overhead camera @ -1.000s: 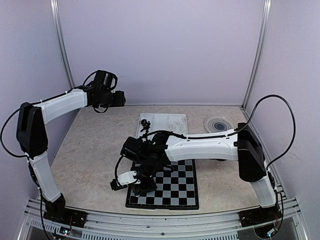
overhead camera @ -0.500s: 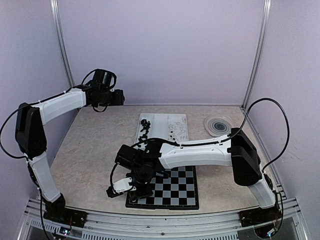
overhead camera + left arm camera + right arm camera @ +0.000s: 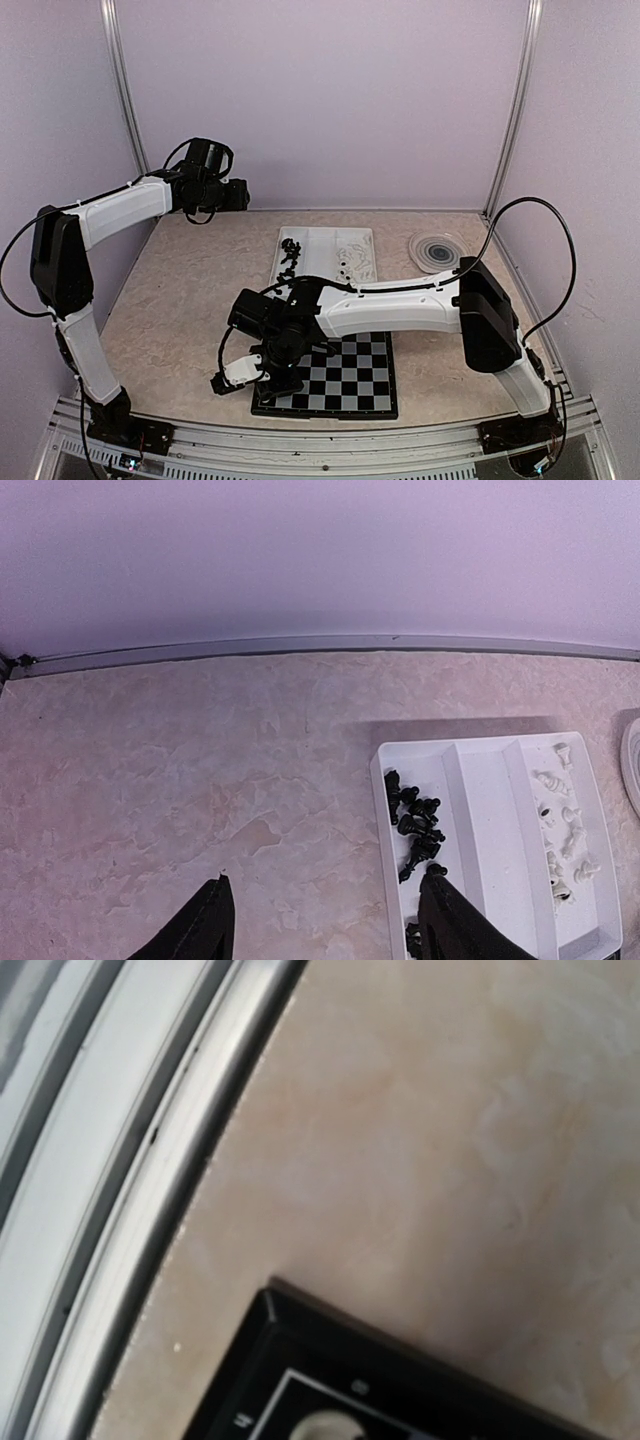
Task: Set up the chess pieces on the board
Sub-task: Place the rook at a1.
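Reaching along the near edge of the worktop point(image 3: 180, 300), the right end effector point(image 3: 272, 380) sits at the near-left corner of the board point(image 3: 350, 385); whether it is clenched cannot be told. The left end effector point(image 3: 240, 196) hangs high by the far-left corner.

From the left wrist, its fingers point(image 3: 205, 932) stand apart, released, beside the white tray point(image 3: 485, 810), which has black chess pieces point(image 3: 418, 825) in its left compartment and white chess pieces point(image 3: 565, 820) in its right.

From the right wrist, the board's blurred dark corner, with a white chess piece on it, shows on the worktop, near the metal rail point(image 3: 120, 1190).
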You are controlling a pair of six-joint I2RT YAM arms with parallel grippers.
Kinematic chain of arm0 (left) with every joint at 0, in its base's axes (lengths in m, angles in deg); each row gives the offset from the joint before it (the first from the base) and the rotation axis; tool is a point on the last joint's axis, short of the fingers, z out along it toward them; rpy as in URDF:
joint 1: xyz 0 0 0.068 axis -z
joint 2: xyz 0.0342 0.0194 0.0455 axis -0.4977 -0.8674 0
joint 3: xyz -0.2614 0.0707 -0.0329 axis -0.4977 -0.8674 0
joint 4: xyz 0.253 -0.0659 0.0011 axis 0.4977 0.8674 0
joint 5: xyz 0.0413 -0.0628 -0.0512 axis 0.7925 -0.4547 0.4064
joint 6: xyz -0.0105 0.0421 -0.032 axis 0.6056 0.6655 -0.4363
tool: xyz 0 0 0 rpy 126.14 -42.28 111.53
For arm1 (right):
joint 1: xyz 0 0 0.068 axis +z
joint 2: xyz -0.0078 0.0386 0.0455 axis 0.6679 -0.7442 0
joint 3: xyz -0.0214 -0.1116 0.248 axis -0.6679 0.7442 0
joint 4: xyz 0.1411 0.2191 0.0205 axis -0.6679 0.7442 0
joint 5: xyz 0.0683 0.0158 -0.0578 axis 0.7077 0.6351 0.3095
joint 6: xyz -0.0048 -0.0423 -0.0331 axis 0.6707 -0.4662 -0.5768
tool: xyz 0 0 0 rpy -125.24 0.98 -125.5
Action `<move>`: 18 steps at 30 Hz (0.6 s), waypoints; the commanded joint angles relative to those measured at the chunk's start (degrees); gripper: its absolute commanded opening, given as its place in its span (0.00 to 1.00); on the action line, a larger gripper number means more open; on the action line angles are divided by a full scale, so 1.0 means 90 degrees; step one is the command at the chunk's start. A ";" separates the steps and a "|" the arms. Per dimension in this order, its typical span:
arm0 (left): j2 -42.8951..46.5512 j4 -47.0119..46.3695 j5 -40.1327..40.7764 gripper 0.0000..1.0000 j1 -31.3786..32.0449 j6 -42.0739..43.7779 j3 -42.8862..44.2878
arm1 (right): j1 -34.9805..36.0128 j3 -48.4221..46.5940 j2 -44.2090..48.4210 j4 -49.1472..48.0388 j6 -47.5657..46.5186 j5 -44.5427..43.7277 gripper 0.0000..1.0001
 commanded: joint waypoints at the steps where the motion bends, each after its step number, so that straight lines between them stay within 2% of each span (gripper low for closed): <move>1: 0.0223 0.0031 -0.0082 0.63 0.0020 0.0039 0.0026 | 0.0064 -0.0111 -0.0114 0.0260 -0.0108 0.0084 0.11; 5: 0.0205 0.0036 -0.0074 0.63 0.0018 0.0051 0.0035 | 0.0063 -0.0123 -0.0116 0.0311 -0.0128 0.0124 0.09; 8: 0.0195 0.0036 -0.0091 0.63 0.0018 0.0051 0.0038 | 0.0063 -0.0126 -0.0106 0.0353 -0.0158 0.0149 0.13; 13: 0.0193 0.0036 -0.0115 0.63 0.0026 0.0046 0.0037 | 0.0018 -0.0263 0.0001 0.0359 -0.0063 0.0069 0.30; 15: 0.0184 0.0029 -0.0192 0.63 0.0037 0.0077 0.0028 | -0.0112 -0.0340 0.0190 0.0424 -0.0120 0.0076 0.43; 18: 0.0207 -0.0058 -0.0462 0.63 0.0130 0.0259 -0.0026 | -0.0493 -0.0089 0.0780 0.0492 -0.0307 0.0406 0.47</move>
